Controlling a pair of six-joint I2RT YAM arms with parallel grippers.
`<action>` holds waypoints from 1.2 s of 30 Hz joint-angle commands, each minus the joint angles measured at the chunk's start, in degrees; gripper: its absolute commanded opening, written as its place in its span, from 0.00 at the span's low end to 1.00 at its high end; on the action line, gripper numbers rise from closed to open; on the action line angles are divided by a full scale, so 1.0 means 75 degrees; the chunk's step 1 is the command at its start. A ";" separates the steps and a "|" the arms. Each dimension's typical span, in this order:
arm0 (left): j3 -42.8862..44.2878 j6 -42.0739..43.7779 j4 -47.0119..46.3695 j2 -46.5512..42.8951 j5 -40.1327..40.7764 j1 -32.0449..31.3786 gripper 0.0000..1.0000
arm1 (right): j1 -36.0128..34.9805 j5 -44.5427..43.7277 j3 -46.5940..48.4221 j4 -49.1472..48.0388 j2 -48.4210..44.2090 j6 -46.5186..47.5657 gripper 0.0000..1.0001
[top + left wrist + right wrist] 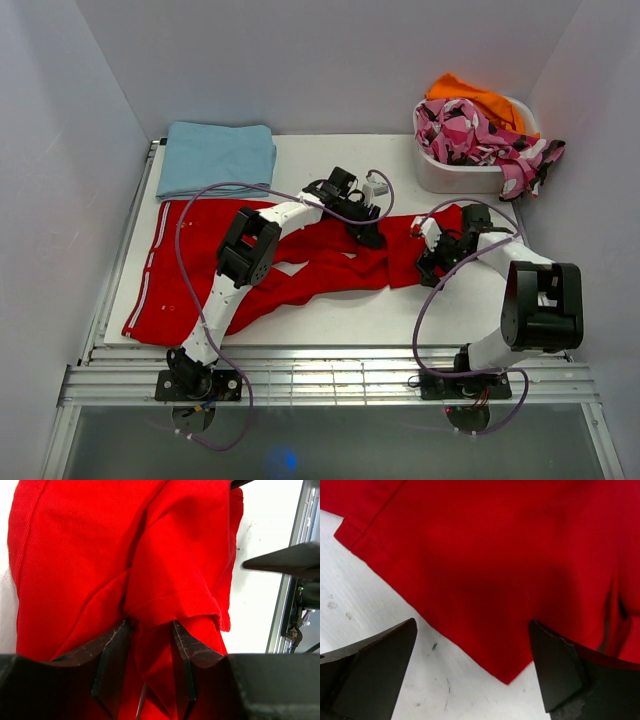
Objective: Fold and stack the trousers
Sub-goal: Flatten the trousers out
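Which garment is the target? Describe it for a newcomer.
On the white table, nearer than the folded light blue garment in its far-left corner, the trousers sprawl across the middle. Only they are bright red with a white side stripe.

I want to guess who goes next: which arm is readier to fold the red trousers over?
Probably left. The left gripper is partly open around a bunched fold of the trousers, so it could pull that over. The right gripper is open above a hem corner, holding nothing.
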State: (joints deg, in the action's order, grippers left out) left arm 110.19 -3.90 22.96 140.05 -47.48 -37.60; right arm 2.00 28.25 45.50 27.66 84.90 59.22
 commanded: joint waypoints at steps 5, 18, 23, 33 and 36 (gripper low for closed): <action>0.0212 0.0180 0.0722 -0.0685 -0.0161 0.0103 0.49 | -0.0724 -0.0812 -0.0357 -0.0852 0.0434 0.0025 0.55; -0.0990 0.2440 0.2585 -0.5025 0.1618 0.2258 0.52 | 0.0681 0.0286 0.1866 0.3481 -0.1535 -0.0173 0.08; -0.4094 0.4429 0.3021 -0.7349 0.3339 0.4365 0.51 | 0.1875 0.0522 0.2651 0.5122 -0.1512 0.0294 0.08; -0.7364 0.6193 0.2648 -0.7659 0.3998 0.7931 0.42 | 0.5380 -0.0367 0.3789 0.6332 -0.0225 0.1092 0.08; -0.7590 0.6076 0.1944 -0.6641 0.4432 0.8212 0.41 | 0.5978 -0.0882 0.3860 0.6331 0.0058 0.1232 0.08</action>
State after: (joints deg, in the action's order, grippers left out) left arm 54.04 39.20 42.26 87.31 -17.37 22.76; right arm 44.03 25.54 72.29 72.40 83.81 66.11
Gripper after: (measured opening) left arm 0.414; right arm 0.095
